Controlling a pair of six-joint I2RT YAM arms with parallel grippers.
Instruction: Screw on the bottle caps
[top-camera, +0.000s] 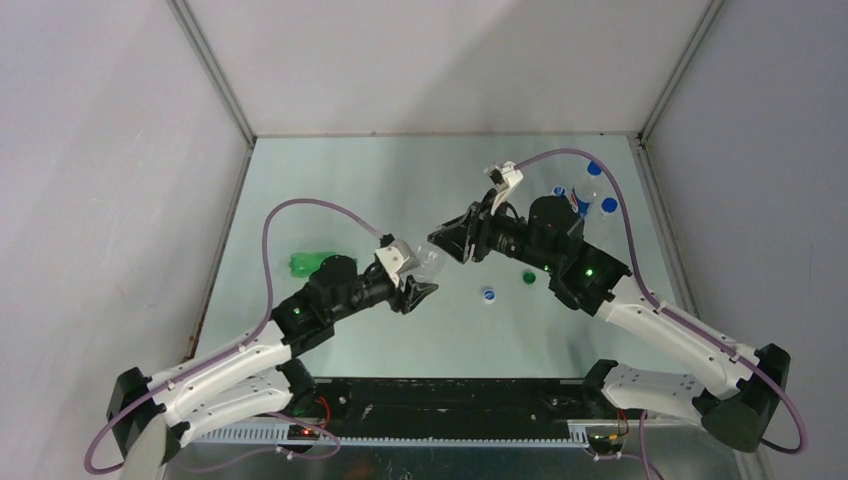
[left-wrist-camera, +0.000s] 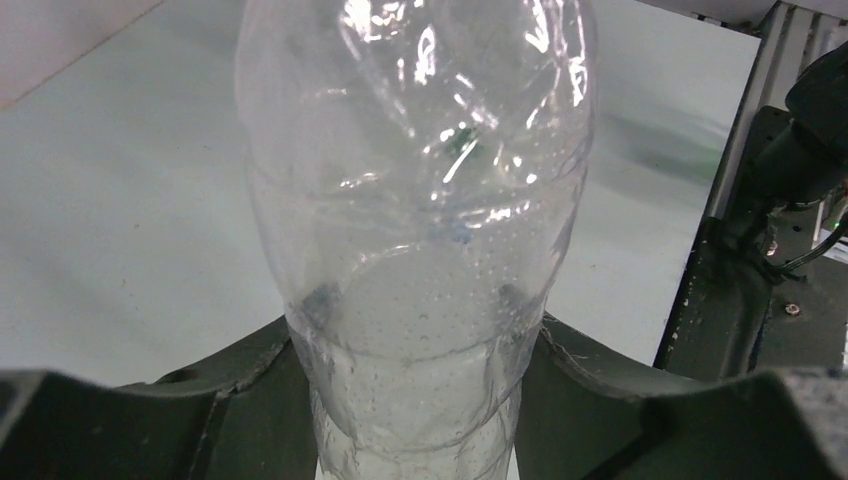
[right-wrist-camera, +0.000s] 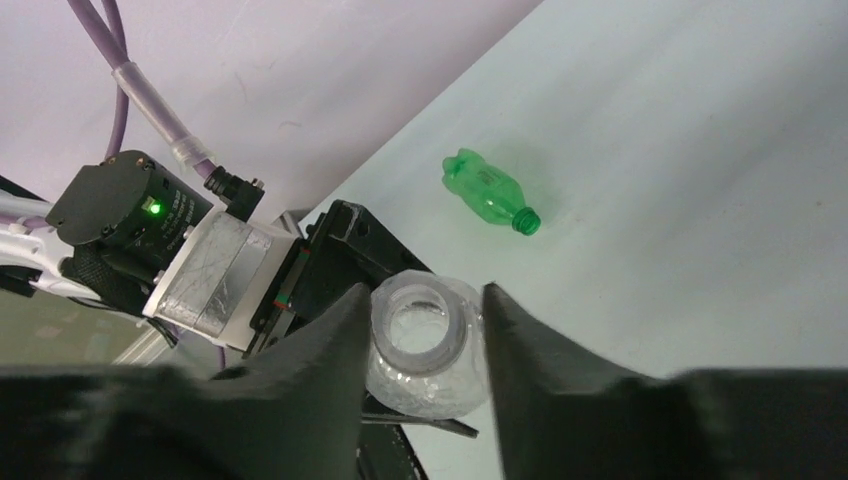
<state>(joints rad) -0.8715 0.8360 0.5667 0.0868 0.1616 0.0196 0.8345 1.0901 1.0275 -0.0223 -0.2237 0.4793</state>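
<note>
Slippage may be looming, since the left gripper (left-wrist-camera: 420, 350) is clasping the crushable clear bottle (left-wrist-camera: 415, 180) while the right gripper (right-wrist-camera: 428, 330), grip unclear, is flanking its uncapped mouth (right-wrist-camera: 413, 318).

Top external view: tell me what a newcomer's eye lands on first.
Mid-table, a clear bottle is clasped at its body by the left gripper, while the right gripper flanks its open, capless neck with both fingers. A green bottle lies on its side to the left, and bright blue caps cluster at the far right.
</note>
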